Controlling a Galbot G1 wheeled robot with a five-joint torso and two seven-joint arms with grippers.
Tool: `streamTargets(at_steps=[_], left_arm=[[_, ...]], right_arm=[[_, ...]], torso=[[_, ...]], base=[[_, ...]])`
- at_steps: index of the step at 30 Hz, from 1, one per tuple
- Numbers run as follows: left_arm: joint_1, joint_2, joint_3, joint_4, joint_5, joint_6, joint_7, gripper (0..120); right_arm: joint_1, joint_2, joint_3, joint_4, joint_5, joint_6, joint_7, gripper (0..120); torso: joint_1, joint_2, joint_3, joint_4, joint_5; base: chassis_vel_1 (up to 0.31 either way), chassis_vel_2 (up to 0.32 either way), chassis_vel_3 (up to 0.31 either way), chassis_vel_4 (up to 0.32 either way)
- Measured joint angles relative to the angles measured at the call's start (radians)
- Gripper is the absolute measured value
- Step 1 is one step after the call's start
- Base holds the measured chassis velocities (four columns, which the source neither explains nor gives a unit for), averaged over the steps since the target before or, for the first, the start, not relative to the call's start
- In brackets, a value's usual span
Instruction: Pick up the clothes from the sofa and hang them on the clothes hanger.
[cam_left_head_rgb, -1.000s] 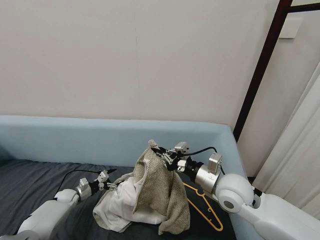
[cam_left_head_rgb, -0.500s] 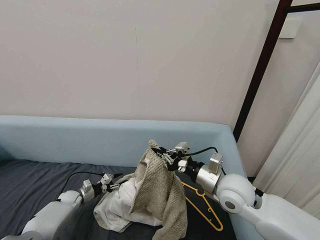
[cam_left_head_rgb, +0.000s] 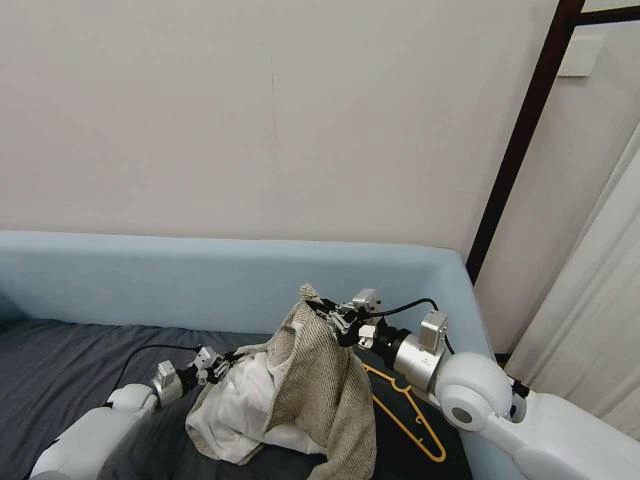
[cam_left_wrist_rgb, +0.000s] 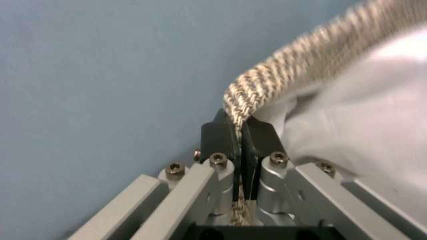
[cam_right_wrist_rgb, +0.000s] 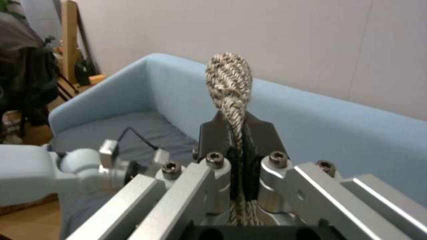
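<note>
A beige knitted garment (cam_left_head_rgb: 315, 385) with a white lining (cam_left_head_rgb: 250, 400) hangs in a heap over the dark seat of the sofa (cam_left_head_rgb: 60, 365). My right gripper (cam_left_head_rgb: 330, 322) is shut on its top edge and holds it raised; the knit (cam_right_wrist_rgb: 230, 87) sticks up between the closed fingers (cam_right_wrist_rgb: 215, 137). My left gripper (cam_left_head_rgb: 225, 362) is shut on the garment's top left corner, where the knit runs into the fingers (cam_left_wrist_rgb: 217, 137). A yellow clothes hanger (cam_left_head_rgb: 410, 410) lies on the seat under my right arm.
The light blue sofa back (cam_left_head_rgb: 150, 280) runs behind the garment, its right arm (cam_left_head_rgb: 465, 330) beside my right arm. A dark wooden post (cam_left_head_rgb: 520, 130) and a white curtain (cam_left_head_rgb: 600, 320) stand at the right.
My left gripper has closed on the garment's top left corner. The right gripper has barely moved.
</note>
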Motion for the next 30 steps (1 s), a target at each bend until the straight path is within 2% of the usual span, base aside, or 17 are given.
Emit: streamTargets(at_steps=[1,4,5,10,11,14,16,17,19,20,25,30], left_arm=[[0.000,0.000,0.000,0.000,0.000,0.000,0.000,0],[0.071,0.088,-0.060,-0.186,-0.068,0.036,-0.093,0],[0.071,0.088,-0.060,-0.186,-0.068,0.036,-0.093,0],[0.230,0.260,-0.197,-0.531,-0.135,0.103,-0.259,0],[0.230,0.260,-0.197,-0.531,-0.135,0.103,-0.259,0],[0.335,0.366,-0.294,-0.722,-0.167,0.132,-0.372,0],[0.395,0.423,-0.350,-0.840,-0.173,0.164,-0.483,0],[0.395,0.423,-0.350,-0.840,-0.173,0.164,-0.483,0],[0.411,0.452,-0.380,-0.912,-0.175,0.199,-0.570,0],[0.413,0.466,-0.393,-0.958,-0.181,0.232,-0.623,0],[0.419,0.501,-0.455,-1.073,-0.217,0.315,-0.768,0],[0.446,0.516,-0.556,-1.127,-0.232,0.368,-0.895,0]], right_arm=[[0.000,0.000,0.000,0.000,0.000,0.000,0.000,0],[0.001,0.016,0.010,-0.037,-0.009,0.003,0.002,0],[0.001,0.016,0.010,-0.037,-0.009,0.003,0.002,0],[0.012,0.032,0.029,-0.082,-0.024,0.009,0.009,0],[0.012,0.032,0.029,-0.082,-0.024,0.009,0.009,0],[0.031,0.046,0.034,-0.093,-0.022,0.007,0.025,0],[0.047,0.060,0.045,-0.096,-0.004,0.000,0.041,0],[0.047,0.060,0.045,-0.096,-0.004,0.000,0.041,0],[0.042,0.053,0.078,-0.084,0.016,-0.007,0.060,0],[0.030,0.036,0.101,-0.067,0.027,-0.010,0.069,0],[0.001,-0.017,0.187,0.002,0.096,-0.029,0.117,0],[0.017,-0.037,0.235,0.040,0.155,-0.035,0.144,0]], torso=[[0.000,0.000,0.000,0.0000,0.0000],[0.000,0.000,0.000,0.0004,0.0002],[0.000,0.000,0.000,0.0004,0.0002],[0.000,0.000,0.000,0.0003,0.0003],[0.000,0.000,0.000,0.0003,0.0003],[0.000,0.000,0.000,0.0007,0.0002],[0.000,0.000,0.000,0.0009,0.0004],[0.000,0.000,0.000,0.0009,0.0004],[0.000,0.000,0.000,0.0013,0.0002],[0.000,0.000,0.000,0.0002,0.0002],[0.000,0.000,0.000,-0.0005,0.0005],[0.000,0.000,0.000,0.0005,0.0003]], base=[[0.000,0.000,0.000,0.000],[0.000,0.000,0.000,0.000],[0.000,0.000,0.000,0.000],[0.000,0.000,0.000,0.000],[0.000,0.000,0.000,0.000],[0.000,0.000,0.000,0.000],[0.000,0.000,0.000,0.000],[0.000,0.000,0.000,0.000],[0.000,0.000,0.000,0.000],[0.000,0.000,0.000,0.000],[0.000,0.000,0.000,0.000],[0.000,0.000,0.000,0.000]])
